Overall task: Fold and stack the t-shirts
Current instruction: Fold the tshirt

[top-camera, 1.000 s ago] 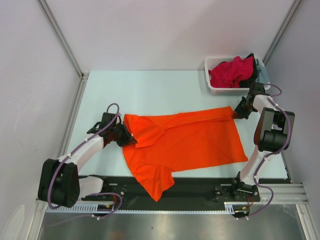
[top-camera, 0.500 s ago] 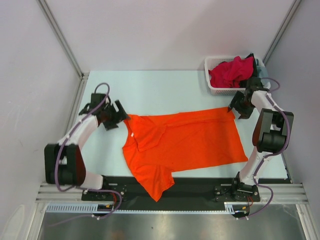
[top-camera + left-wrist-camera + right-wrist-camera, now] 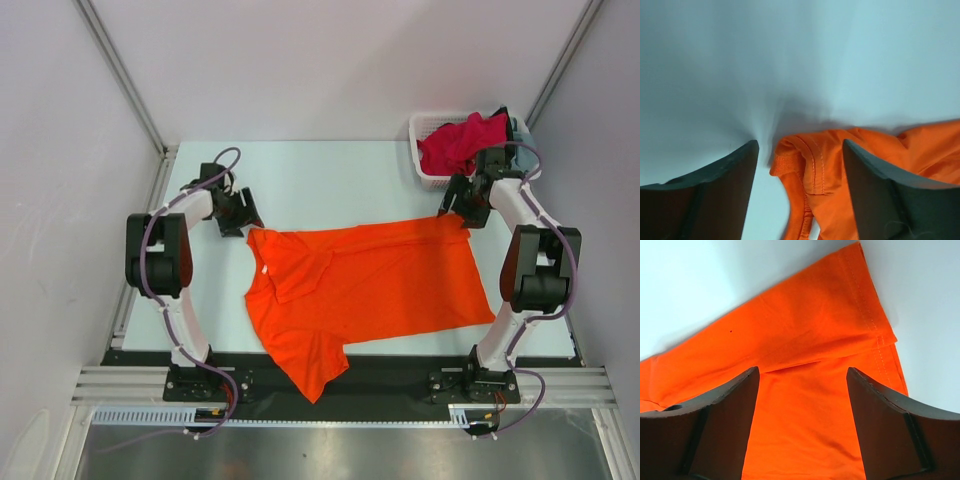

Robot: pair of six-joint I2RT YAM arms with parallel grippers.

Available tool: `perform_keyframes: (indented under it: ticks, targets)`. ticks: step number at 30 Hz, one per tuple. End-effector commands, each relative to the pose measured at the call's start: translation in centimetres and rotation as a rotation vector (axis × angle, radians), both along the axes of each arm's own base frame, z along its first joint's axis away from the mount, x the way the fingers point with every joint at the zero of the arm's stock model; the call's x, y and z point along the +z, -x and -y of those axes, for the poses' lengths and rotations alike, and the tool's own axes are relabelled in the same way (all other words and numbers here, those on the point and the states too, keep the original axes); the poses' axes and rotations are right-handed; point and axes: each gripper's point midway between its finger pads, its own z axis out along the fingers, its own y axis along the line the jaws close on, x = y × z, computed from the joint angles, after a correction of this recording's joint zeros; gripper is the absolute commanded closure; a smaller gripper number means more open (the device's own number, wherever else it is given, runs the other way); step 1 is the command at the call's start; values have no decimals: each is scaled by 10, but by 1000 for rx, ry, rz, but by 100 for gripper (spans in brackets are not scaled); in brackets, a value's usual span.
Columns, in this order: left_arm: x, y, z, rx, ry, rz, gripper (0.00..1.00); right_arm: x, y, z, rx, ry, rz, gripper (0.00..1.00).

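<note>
A bright orange t-shirt [image 3: 370,285] lies spread on the pale table, one sleeve hanging over the near edge. My left gripper [image 3: 243,218] hovers open just off its far-left shoulder corner. In the left wrist view that gripper [image 3: 800,145] straddles the ribbed collar edge [image 3: 810,165] without gripping it. My right gripper [image 3: 455,210] is open above the far-right hem corner. In the right wrist view it [image 3: 803,370] stands over a folded-over strip of the orange cloth [image 3: 805,330], with nothing pinched. More t-shirts, a crimson-pink one [image 3: 460,145] on top, fill the basket.
The white mesh basket [image 3: 428,178] stands at the far right corner, close behind my right gripper. A black rail [image 3: 400,375] runs along the near table edge under the hanging sleeve. White walls and metal posts enclose the table.
Both grippers have opened and let go of the orange shirt's folded-in sleeve and far-right corner. The left arm has swung away toward the far left; the right has drawn back a little toward the basket.
</note>
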Motion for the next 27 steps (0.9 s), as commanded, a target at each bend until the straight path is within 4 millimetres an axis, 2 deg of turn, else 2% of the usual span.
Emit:
perform_keyframes:
  ticks: [1, 3, 6, 11, 13, 14, 15, 17, 19, 20, 25, 27]
  targets:
    - [5, -3, 3, -75, 15, 19, 29, 16, -3, 3, 17, 9, 56, 24]
    - [5, 1, 3, -74, 16, 20, 37, 14, -3, 4, 14, 7, 54, 24]
    - [3, 10, 4, -76, 20, 14, 43, 12, -5, 5, 10, 6, 55, 24]
    - [4, 19, 6, -82, 34, 10, 41, 7, -8, 4, 9, -2, 49, 24]
    - [1, 19, 7, -82, 36, 7, 50, 7, -9, 3, 10, -5, 48, 24]
    - [0, 17, -1, -60, 49, 4, 55, 7, -9, 4, 9, -4, 49, 24]
    - [-4, 16, -5, -47, 52, -5, 64, 7, -10, 4, 11, -3, 51, 24]
    - [-2, 10, -8, -37, 53, 8, 75, 6, -10, 4, 9, -1, 46, 24]
    - [2, 0, -15, -19, 51, 35, 95, 4, -11, 5, 5, 0, 38, 24]
    - [4, -4, -19, -9, 43, 44, 100, 4, -11, 5, 0, -1, 36, 24]
    - [23, -38, -46, 60, 33, 143, 100, 4, -17, 2, -38, -26, 32, 24]
    - [22, -47, -52, 79, 42, 154, 100, 2, -20, -1, -53, -39, 28, 23]
